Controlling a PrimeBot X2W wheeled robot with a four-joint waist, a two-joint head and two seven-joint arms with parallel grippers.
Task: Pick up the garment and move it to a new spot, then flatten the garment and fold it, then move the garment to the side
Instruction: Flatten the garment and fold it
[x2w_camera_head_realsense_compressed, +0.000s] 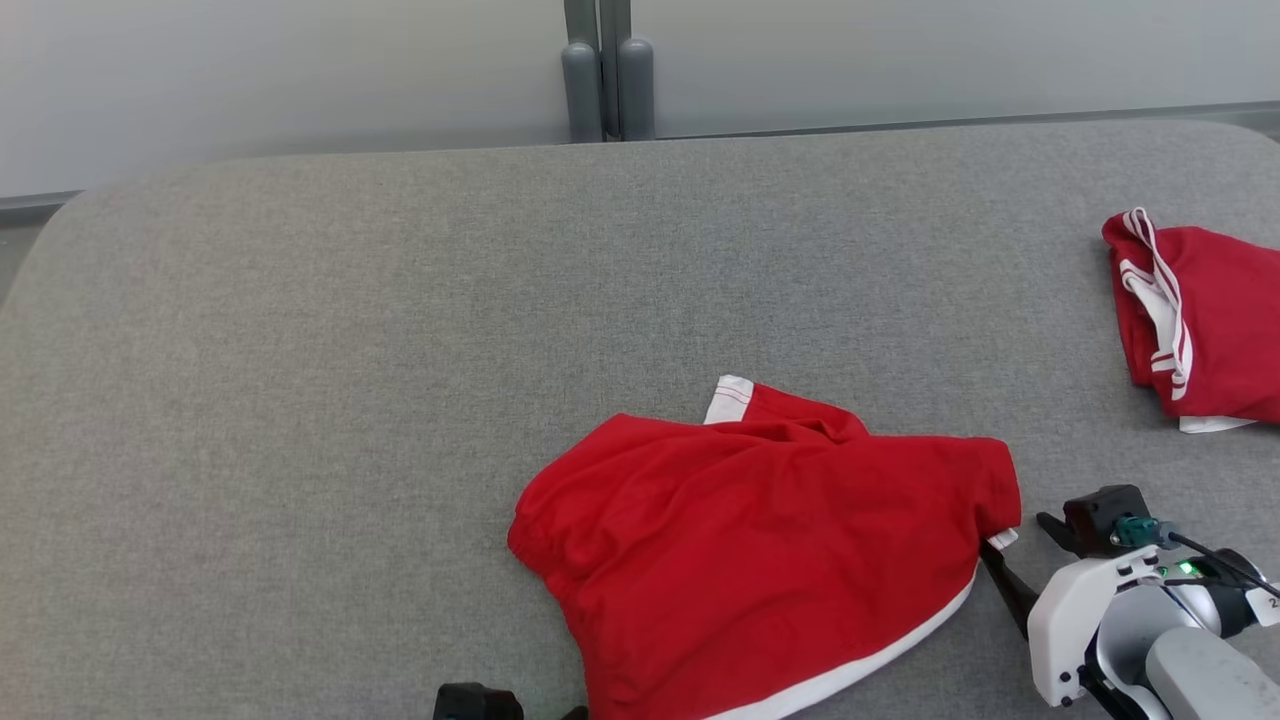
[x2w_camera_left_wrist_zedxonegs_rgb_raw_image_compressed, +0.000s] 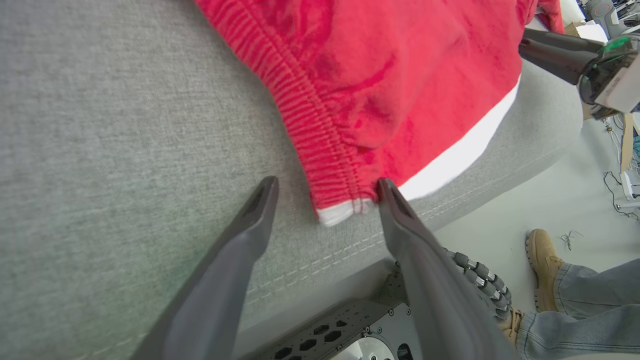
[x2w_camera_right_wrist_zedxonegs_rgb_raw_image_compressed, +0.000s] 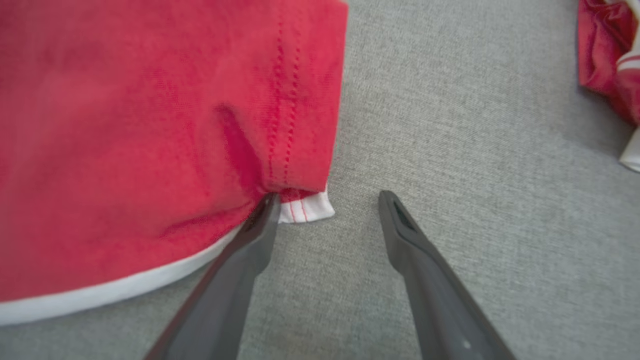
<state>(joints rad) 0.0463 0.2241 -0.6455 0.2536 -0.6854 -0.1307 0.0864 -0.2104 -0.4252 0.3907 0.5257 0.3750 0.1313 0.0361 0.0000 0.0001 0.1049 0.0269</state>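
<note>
The garment (x2w_camera_head_realsense_compressed: 760, 540) is a pair of red shorts with white trim, lying rumpled near the front edge of the grey padded table (x2w_camera_head_realsense_compressed: 350, 350). My left gripper (x2w_camera_left_wrist_zedxonegs_rgb_raw_image_compressed: 325, 187) is open at the garment's (x2w_camera_left_wrist_zedxonegs_rgb_raw_image_compressed: 390, 75) ribbed waistband corner, which sits between the fingertips; the right fingertip touches it. My right gripper (x2w_camera_right_wrist_zedxonegs_rgb_raw_image_compressed: 330, 200) is open at the hem corner of the garment (x2w_camera_right_wrist_zedxonegs_rgb_raw_image_compressed: 150, 150), its left fingertip against the white tab. In the head view the right gripper (x2w_camera_head_realsense_compressed: 1012, 540) is at the garment's right edge.
A second red-and-white garment (x2w_camera_head_realsense_compressed: 1200, 320) lies folded at the table's right edge. A person's tan boot (x2w_camera_left_wrist_zedxonegs_rgb_raw_image_compressed: 545, 260) and jeans leg stand on the floor beside the table's front edge (x2w_camera_left_wrist_zedxonegs_rgb_raw_image_compressed: 500, 185). A grey post (x2w_camera_head_realsense_compressed: 605, 80) rises behind the table.
</note>
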